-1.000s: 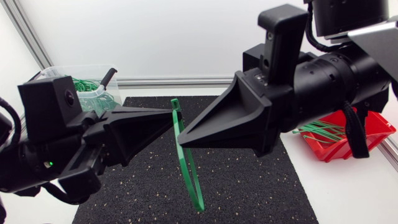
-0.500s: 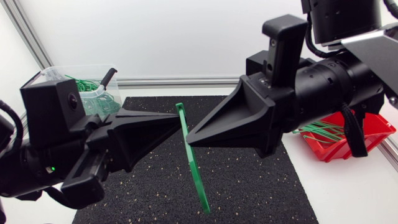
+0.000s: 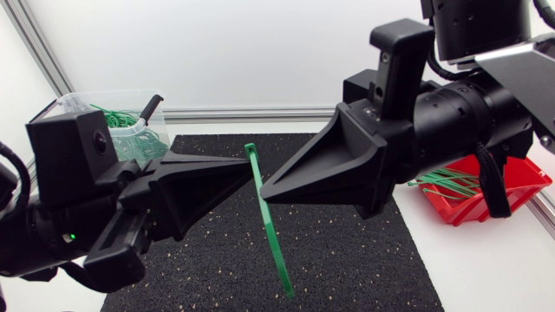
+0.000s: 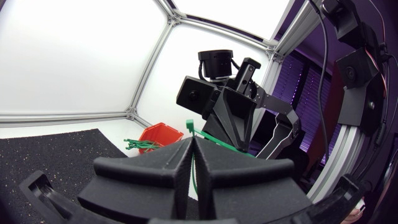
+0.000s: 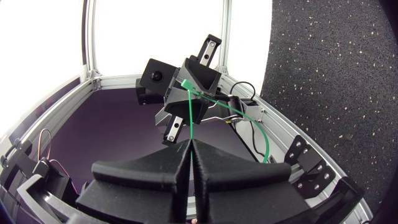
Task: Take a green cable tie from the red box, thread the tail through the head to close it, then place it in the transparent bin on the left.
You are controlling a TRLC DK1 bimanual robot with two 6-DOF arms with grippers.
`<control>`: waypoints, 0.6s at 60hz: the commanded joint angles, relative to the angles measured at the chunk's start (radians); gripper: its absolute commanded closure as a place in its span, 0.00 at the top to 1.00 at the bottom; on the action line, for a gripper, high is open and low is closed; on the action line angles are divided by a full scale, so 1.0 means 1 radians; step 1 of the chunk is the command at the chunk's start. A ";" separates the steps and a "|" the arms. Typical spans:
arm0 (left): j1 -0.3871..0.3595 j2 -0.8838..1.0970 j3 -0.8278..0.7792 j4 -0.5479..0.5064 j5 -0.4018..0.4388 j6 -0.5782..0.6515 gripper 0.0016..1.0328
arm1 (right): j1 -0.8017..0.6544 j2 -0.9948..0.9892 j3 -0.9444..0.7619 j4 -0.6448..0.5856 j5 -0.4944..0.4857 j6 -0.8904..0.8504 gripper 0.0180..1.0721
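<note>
Your left gripper (image 3: 246, 165) and right gripper (image 3: 265, 191) meet almost tip to tip above the black mat (image 3: 347, 251), each clenched on the same green cable tie (image 3: 271, 236). The left pinches the strap near its upper end and the right grips it just below. The rest hangs free beneath both tips, slanting down toward the mat. Behind your right gripper, the red box (image 3: 525, 178) sits on the desk with loose ties (image 3: 447, 182) inside. Behind your left gripper stands the transparent bin (image 3: 80, 102), holding tangled ties (image 3: 121, 119).
</note>
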 commanded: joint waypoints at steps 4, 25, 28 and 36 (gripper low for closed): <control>0.001 -0.005 -0.001 0.008 0.000 0.009 0.04 | 0.007 -0.018 -0.020 0.005 0.002 0.003 0.05; 0.005 0.006 -0.003 0.013 0.000 0.009 0.04 | 0.015 -0.027 -0.021 0.005 0.002 0.003 0.05; 0.005 0.006 -0.003 0.013 0.000 0.009 0.04 | 0.016 -0.025 -0.020 0.005 0.002 0.003 0.05; 0.005 0.009 -0.001 0.013 0.000 0.009 0.04 | 0.018 -0.022 -0.020 0.008 0.002 0.003 0.06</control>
